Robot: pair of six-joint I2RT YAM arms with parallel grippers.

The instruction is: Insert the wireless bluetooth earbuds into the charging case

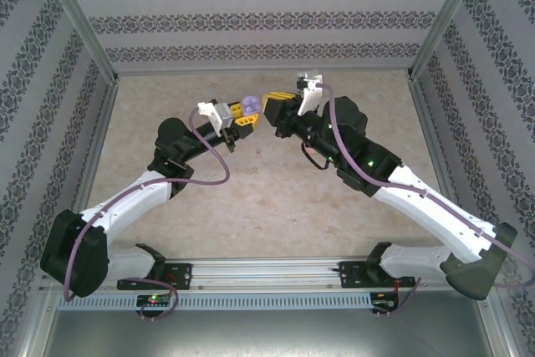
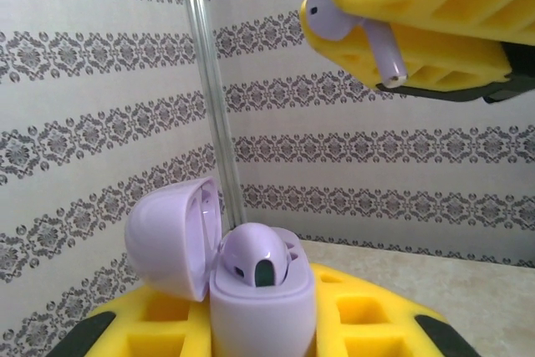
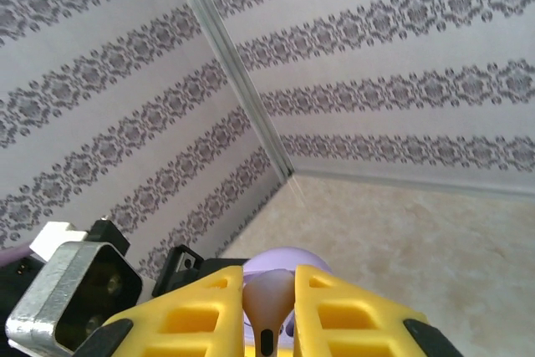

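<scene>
Earbud (image 2: 376, 43), purple, hangs above the open case (image 2: 259, 307), pinched in the narrow fingers of the right gripper (image 1: 276, 104). The left gripper (image 1: 241, 116) clamps the case upright.

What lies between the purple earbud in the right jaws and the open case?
Nothing; the left wrist view shows a bare gap from purple earbud to open case.

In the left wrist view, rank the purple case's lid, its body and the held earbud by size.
case lid and case body: alike, not ranked.
purple earbud: smallest, though farther from the camera.
</scene>
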